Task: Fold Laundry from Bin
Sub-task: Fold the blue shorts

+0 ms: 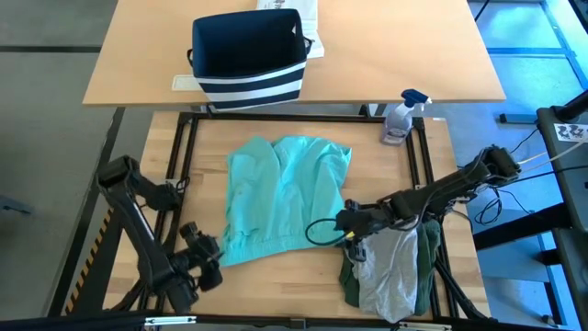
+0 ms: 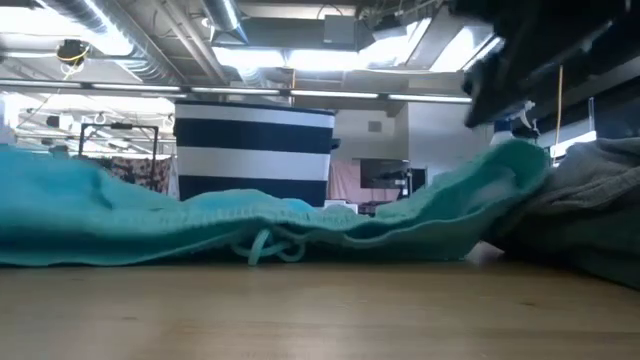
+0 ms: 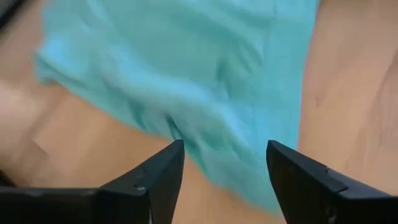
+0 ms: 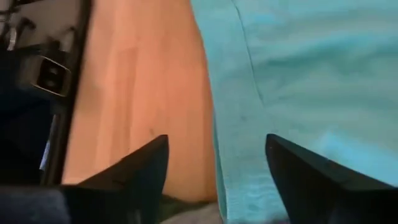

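A teal-green garment (image 1: 285, 198) of the laundry lies spread flat on the middle of the wooden table, its drawstring (image 2: 268, 245) at the near hem. My left gripper (image 3: 225, 149) stands open over the garment's near left corner (image 1: 213, 260). My right gripper (image 4: 216, 143) stands open over its near right edge (image 1: 342, 223). Neither gripper has cloth between its fingers. The bin (image 1: 248, 60), navy with white stripes, stands on the far table.
A stack of light grey and dark green garments (image 1: 390, 271) lies at the table's near right, under my right arm. A spray bottle (image 1: 401, 118) stands at the far right corner. White printed sheets (image 1: 308, 23) lie behind the bin. Bare wood shows left of the garment.
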Action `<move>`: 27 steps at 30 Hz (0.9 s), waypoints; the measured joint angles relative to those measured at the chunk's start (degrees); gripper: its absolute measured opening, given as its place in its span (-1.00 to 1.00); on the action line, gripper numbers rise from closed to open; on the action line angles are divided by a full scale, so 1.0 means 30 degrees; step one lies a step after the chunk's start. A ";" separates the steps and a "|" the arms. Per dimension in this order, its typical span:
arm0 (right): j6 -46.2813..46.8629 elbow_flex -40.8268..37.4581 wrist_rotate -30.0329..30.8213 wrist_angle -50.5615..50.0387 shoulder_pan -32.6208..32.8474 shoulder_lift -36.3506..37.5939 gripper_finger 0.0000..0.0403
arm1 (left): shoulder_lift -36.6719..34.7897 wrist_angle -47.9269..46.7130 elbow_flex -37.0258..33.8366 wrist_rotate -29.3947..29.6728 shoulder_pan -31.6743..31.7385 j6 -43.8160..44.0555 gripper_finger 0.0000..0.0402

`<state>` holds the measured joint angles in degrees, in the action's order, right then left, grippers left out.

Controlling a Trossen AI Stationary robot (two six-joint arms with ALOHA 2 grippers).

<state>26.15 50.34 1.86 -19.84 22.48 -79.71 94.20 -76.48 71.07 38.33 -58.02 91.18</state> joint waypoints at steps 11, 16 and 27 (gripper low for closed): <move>-0.3538 0.1534 0.2487 -0.1267 -0.3164 0.0055 0.38 | -0.5499 0.0771 -0.4897 0.3058 0.5162 -0.4727 0.05; -0.5275 0.1327 0.0747 -0.1002 -0.8633 0.0047 0.15 | -0.7811 0.8985 -0.9347 0.2577 0.9222 -1.0812 0.05; -0.8969 0.1323 -0.2334 -0.0593 -1.6188 -0.0254 -0.47 | -0.6057 1.8479 -1.2614 -0.5361 1.2740 -1.8489 -0.11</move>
<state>-0.75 54.30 -5.14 -21.61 -26.08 -80.48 76.02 -21.04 33.23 22.25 -19.80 35.72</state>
